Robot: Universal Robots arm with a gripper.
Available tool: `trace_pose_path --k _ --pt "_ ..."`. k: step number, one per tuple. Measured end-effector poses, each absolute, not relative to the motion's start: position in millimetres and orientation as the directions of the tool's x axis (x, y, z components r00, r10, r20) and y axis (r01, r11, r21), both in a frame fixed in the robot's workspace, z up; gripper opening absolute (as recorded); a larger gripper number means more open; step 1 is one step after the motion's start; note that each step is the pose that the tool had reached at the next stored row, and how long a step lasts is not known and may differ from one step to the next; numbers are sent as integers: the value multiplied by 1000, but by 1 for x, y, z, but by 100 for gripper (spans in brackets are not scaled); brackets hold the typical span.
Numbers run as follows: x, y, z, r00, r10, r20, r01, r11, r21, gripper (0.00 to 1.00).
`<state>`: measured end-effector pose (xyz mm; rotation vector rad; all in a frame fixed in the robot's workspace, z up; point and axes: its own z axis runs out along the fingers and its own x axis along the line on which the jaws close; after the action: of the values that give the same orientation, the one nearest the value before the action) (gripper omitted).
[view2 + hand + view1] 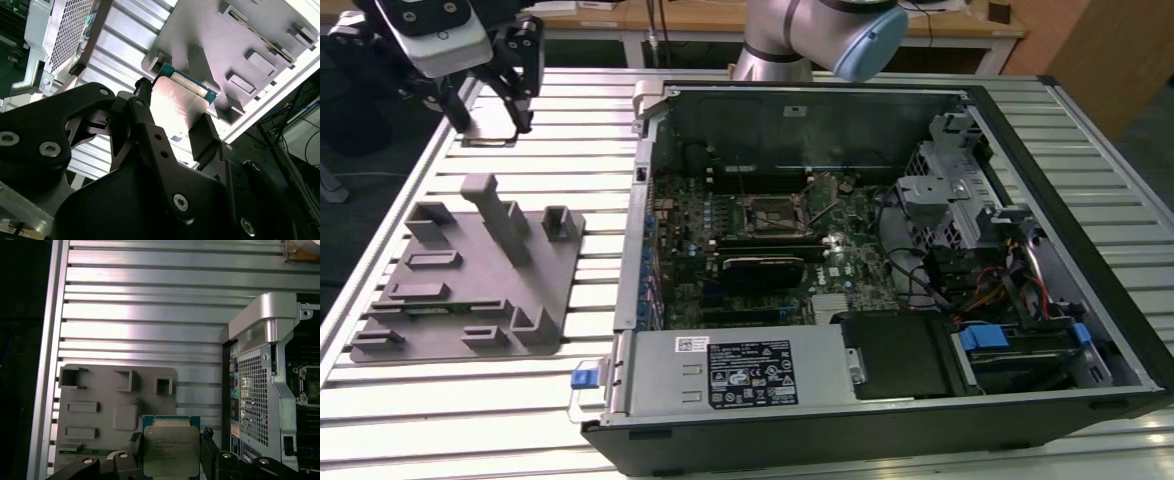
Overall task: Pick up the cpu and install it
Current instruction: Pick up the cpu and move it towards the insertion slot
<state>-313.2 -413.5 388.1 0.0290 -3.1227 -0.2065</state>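
Item: cpu (171, 450), flat square chip, silver top on a green board, its silver face showing to the first wrist camera. Holder: gripper (490, 122), its two black fingers (205, 136) pressing on opposite edges of the chip and clamping it between them. Location: the chip is hanging in the claw, judged clear of the surface, over the slatted aluminium table (600, 140) at the far corner on the exterior view's left. The grey tray (447, 300) with upright posts is lying nearer the camera, and the open computer case (1047, 190) is standing on the exterior view's right, well apart from the gripper. Destination noted: the black-framed socket (771, 212) on the motherboard inside the case. Status: pick-up appearing done, install not yet done, and the step in hand is judged to be the carry toward the case. Handling advice, as judgement: the grip is bearing on thin edges only, so the carry is calling for slow, level travel, with no tilt or jolt that might let the chip slip. The case wall and the drive cage (947, 170) are standing tall beside the socket, so the chip is needing ample height over them
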Motion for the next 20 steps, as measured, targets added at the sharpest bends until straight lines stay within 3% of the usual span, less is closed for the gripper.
trace_pose_path --k 20 --pt "-293 -413 388 -1000 -19 13 -17 991 132 55"
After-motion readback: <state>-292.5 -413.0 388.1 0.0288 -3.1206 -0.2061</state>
